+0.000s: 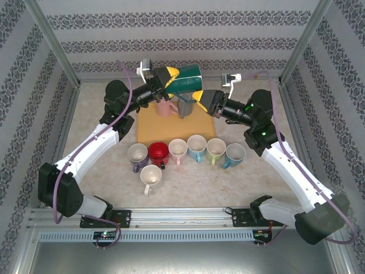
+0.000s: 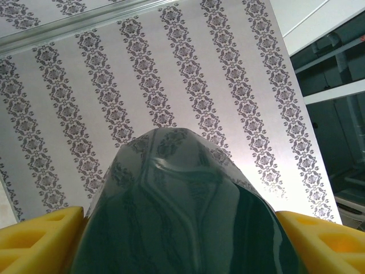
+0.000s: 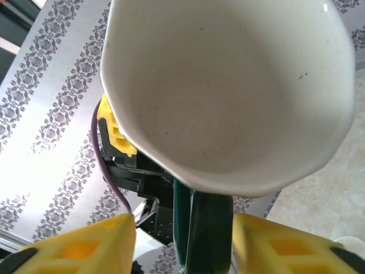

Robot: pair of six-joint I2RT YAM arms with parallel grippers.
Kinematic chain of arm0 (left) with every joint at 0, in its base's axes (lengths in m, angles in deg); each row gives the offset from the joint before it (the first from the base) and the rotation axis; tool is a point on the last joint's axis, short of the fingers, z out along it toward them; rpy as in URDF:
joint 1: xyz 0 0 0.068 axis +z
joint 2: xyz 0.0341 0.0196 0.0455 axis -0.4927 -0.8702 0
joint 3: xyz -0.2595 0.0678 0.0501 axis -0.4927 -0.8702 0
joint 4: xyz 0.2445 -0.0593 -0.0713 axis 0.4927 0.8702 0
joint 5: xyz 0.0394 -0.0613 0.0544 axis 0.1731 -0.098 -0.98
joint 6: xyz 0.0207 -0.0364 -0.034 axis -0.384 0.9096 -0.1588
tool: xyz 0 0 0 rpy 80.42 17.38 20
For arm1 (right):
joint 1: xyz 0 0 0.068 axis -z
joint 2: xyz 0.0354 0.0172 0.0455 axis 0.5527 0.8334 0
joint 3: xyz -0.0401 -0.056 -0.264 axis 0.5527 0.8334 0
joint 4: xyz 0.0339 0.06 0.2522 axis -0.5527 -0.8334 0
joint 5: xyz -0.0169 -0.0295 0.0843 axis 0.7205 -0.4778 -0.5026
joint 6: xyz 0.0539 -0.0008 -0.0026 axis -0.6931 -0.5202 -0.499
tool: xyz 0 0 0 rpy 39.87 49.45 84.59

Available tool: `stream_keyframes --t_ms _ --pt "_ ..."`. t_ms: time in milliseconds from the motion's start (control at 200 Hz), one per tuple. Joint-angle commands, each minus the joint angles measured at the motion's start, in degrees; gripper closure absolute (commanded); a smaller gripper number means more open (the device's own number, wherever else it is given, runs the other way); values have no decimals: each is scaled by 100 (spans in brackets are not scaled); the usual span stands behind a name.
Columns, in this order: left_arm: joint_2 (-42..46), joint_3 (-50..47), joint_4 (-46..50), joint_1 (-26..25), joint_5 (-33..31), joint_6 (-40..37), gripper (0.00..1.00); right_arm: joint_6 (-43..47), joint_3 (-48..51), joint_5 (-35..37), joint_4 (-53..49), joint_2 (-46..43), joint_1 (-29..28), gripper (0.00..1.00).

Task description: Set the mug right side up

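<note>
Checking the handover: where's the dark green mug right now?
Top view: the dark green mug hangs mid-air at back centre, over the tan mat near the pink mug, between the left pincer and right pincer.

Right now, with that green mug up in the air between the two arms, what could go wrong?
The green mug hangs tilted in the left gripper, above the pink mug and orange mat; a slip could smash both mugs. The right gripper straddles its handle; pulling against the left could twist it loose.
</note>
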State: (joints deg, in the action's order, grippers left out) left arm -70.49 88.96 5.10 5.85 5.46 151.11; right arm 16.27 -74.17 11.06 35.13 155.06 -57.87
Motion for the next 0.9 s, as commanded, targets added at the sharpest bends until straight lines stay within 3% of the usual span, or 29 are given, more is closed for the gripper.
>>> stream_keyframes --t_ms 0,250,450,585,605,625,649,769,894 --pt "219 64 -922 -88 70 136 39 14 -191 -106 260 97 -103 57" --pt "64 104 -1175 -181 254 135 39 -56 -323 -119 252 255 -135 68" --pt "4 -53 -1566 -186 322 273 39 -17 -360 -141 210 296 -130 92" --pt "-1 -123 -1564 -178 323 257 17 229 -399 -119 -56 194 -131 99" --pt "4 -125 -1538 -175 339 251 13 310 -413 -103 -139 165 -134 100" --pt "4 -143 -1514 -165 346 220 2 396 -428 -84 -241 122 -128 100" --pt "25 -167 -1459 -146 362 182 0 510 -453 -53 -353 69 -133 100" --pt "398 -452 -389 59 265 -474 0 1349 -587 226 -1316 -270 -188 100" --pt "1152 -603 2086 451 -209 -1687 0 3251 -1156 1340 -3599 -619 -811 100"
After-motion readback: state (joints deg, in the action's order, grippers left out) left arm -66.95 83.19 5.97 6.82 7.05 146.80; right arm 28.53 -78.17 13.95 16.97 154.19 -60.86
